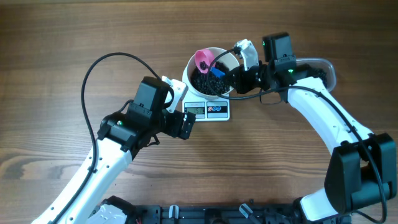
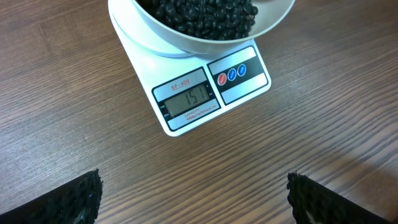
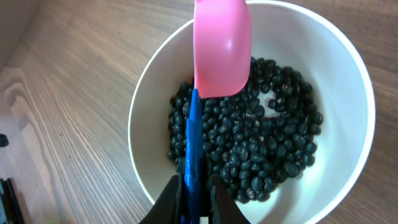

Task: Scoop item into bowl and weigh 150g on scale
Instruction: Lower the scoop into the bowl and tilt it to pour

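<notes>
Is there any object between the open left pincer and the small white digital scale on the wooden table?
Nothing visible. In the left wrist view only bare wooden table lies between the left pincer and the white rectangular digital scale; the round white bowl of tiny black beans sits on the scale's far part.

we count one white bowl (image 1: 188,70), one scale (image 1: 208,115) and one scoop (image 3: 221,50) with a pink cup and a blue handle. the beans (image 3: 273,143) are too many for us to count. the scale has one display (image 2: 188,102) and three round buttons (image 2: 232,74), one red and two blue. there is one clear tub (image 1: 329,70) and one counter (image 1: 62,37). we see two arms, a left arm (image 1: 112,146) and a right arm (image 1: 318,113); the left fingers (image 2: 74,199) number two, the right fingers (image 3: 165,200) two.
</notes>
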### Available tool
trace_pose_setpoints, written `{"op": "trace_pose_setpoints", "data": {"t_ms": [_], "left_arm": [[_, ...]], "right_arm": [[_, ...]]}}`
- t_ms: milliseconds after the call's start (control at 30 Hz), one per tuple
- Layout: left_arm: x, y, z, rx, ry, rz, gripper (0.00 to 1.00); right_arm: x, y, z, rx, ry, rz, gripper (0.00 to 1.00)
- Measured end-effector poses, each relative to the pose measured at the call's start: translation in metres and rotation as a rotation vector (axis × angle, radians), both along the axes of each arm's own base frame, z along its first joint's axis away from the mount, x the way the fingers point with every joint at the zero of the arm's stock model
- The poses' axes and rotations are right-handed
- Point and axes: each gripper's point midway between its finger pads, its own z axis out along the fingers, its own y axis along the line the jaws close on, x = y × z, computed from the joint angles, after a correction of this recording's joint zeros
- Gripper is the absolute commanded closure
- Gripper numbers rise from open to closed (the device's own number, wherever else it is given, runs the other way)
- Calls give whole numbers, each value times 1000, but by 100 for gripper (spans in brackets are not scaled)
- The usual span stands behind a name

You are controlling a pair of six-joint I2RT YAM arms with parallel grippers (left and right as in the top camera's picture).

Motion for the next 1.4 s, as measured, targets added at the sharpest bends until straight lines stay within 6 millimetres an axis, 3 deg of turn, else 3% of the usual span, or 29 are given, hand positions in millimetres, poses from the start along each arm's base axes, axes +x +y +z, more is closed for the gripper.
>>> {"op": "trace_pose_setpoints", "data": {"t_ms": [433, 1400], "left_arm": [[0, 0, 0, 0, 0, 0, 0], [0, 0, 0, 0, 0, 0, 0]], "right_arm": [[-1, 18, 4, 13, -38, 39, 96], [-5, 22, 3, 46, -2, 47, 96]]}}
